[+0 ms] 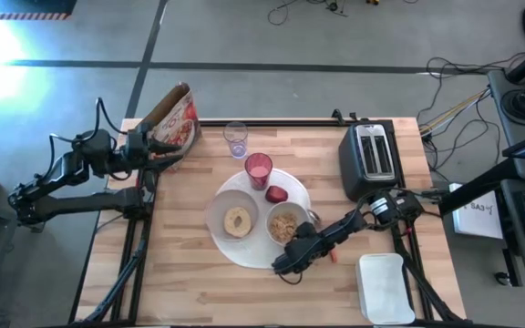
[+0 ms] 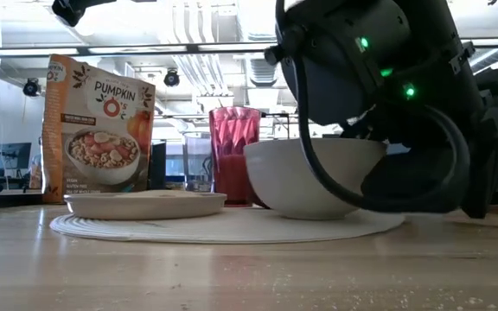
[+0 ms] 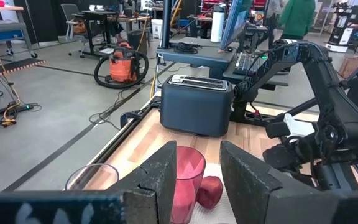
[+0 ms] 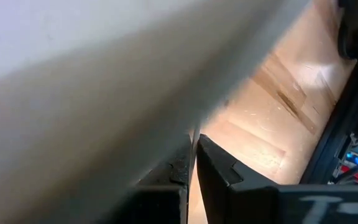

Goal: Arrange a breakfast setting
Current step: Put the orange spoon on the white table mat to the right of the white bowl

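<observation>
Light wood-plank table (image 1: pixel 190 273) on a grey workshop floor with cables; black toaster (image 1: pixel 370 157) at the back right, white tray (image 1: pixel 386 287) front right. One large white placemat (image 1: pixel 244 251) mid-table carries one white plate with a bagel (image 1: pixel 238 221), one white bowl with cereal (image 1: pixel 283 224), plus one red apple (image 1: pixel 276 194) and one pink tumbler (image 1: pixel 258 169); one clear glass (image 1: pixel 235 138) and one cereal bag (image 1: pixel 173 120) stand behind. Right gripper (image 1: pixel 285 266), fingers pressed together, at the placemat's front rim; left gripper (image 1: pixel 162 146), fingers slightly spread, at the bag.

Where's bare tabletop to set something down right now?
Free: the wood in front of the large white placemat toward the left front corner, and the strip between placemat and cereal box. Crowded: the placemat itself, and between it, the toaster and white tray, where the right hand works.
</observation>
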Robot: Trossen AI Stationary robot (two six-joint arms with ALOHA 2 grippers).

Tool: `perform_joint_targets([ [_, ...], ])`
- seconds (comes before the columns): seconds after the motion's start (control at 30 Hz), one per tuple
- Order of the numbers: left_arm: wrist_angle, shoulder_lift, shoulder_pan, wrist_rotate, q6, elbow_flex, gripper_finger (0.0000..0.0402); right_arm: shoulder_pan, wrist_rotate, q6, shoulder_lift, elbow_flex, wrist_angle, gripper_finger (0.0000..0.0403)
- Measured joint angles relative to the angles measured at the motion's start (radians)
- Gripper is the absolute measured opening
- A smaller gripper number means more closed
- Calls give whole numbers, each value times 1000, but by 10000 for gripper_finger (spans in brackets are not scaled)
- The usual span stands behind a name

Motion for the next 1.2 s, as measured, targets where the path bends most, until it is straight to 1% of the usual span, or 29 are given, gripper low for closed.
perform_joint_targets([
  [0.13,1,0,0,0,0,0,107,0,13,-14,-2,32,-54,8],
  [0.43,3,-1,0,0,0,0,107,-2,29,0,-54,52,-58,8],
  [0.5,3,-2,0,0,0,0,107,-2,31,5,-81,47,-60,8],
  [0.63,2,-3,0,0,0,0,107,-2,66,52,-152,35,-63,8],
  [0.83,1,-4,0,0,0,0,107,-2,152,156,-282,6,-37,8],
  [1.0,-15,-7,0,0,0,0,107,-2,192,192,-377,-83,79,8],
  [1.2,-22,-11,0,0,-2,0,107,-2,195,264,-492,-275,267,8],
])
